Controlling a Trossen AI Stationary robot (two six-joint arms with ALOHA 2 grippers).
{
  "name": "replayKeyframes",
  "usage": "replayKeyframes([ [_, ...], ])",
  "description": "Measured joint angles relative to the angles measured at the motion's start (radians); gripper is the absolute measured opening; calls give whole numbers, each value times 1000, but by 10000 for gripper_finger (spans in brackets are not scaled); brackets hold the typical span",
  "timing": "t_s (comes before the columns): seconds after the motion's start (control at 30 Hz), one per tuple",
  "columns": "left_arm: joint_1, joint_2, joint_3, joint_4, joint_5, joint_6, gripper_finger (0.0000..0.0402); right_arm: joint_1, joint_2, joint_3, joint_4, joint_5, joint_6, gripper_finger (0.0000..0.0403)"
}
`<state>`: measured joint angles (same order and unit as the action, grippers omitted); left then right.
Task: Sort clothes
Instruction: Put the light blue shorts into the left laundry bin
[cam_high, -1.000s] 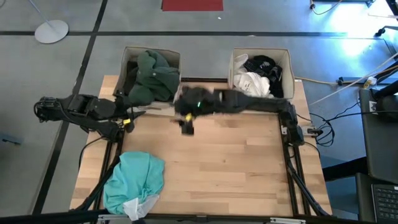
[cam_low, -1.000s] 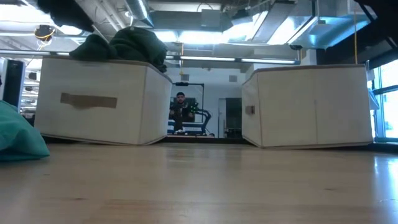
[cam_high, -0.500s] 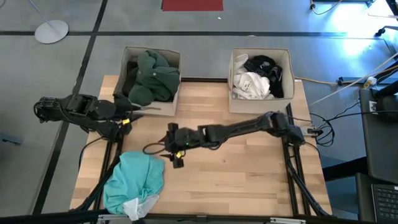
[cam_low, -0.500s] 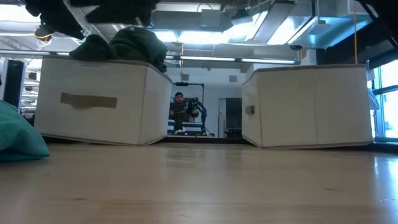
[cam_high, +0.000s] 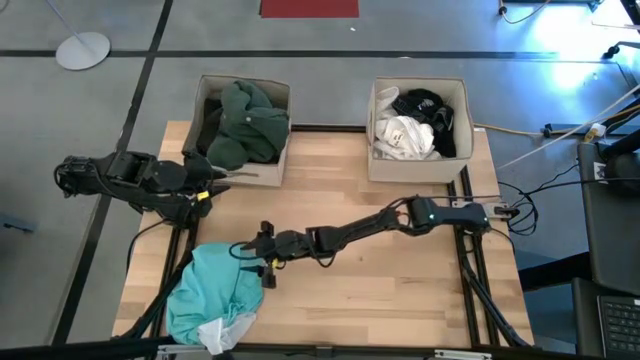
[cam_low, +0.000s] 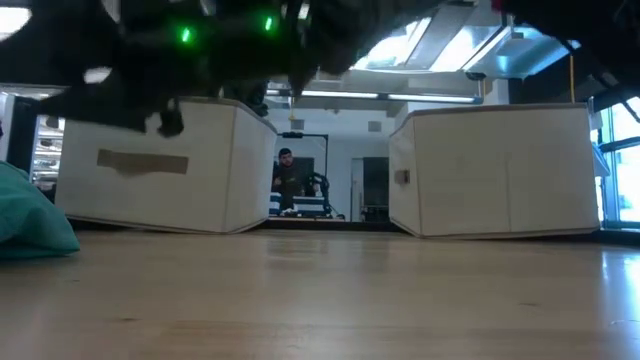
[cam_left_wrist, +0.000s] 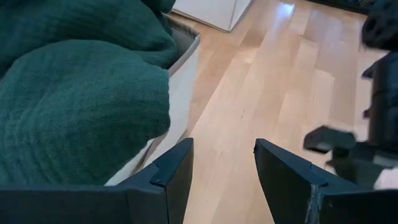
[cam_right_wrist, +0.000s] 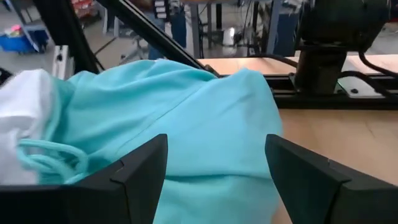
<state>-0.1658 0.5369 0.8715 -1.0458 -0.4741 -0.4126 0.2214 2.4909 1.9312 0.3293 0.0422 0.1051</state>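
Note:
A turquoise garment (cam_high: 215, 292) lies crumpled at the table's near left corner, with a white piece (cam_high: 217, 335) at its near edge; it also shows in the right wrist view (cam_right_wrist: 186, 124). My right gripper (cam_high: 262, 256) is open and empty, just at the garment's right edge, fingers toward it. A dark green garment (cam_high: 243, 122) fills the left beige box (cam_high: 205, 95). White and black garments (cam_high: 412, 128) lie in the right beige box (cam_high: 462, 95). My left gripper (cam_high: 228, 176) is open beside the left box's near wall.
The two beige boxes stand at the table's far edge, a gap between them. Bare wood (cam_high: 390, 270) spans the middle and near right. In the low view a person (cam_low: 292, 180) stands in the room behind the table.
My right gripper has swung from between the boxes at the far edge toward the table's near left, down to the turquoise garment's right edge. My left arm and the garments have kept still.

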Motion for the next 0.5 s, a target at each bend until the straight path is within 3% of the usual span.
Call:
replayKeyframes([
  [0.27, 0, 0, 0, 0, 0, 0, 162, 1, 119, 1, 198, 52, 5, 271],
  [0.5, 0, 0, 0, 0, 0, 6, 162, 7, 253, 118, 204, 46, 50, 271],
])
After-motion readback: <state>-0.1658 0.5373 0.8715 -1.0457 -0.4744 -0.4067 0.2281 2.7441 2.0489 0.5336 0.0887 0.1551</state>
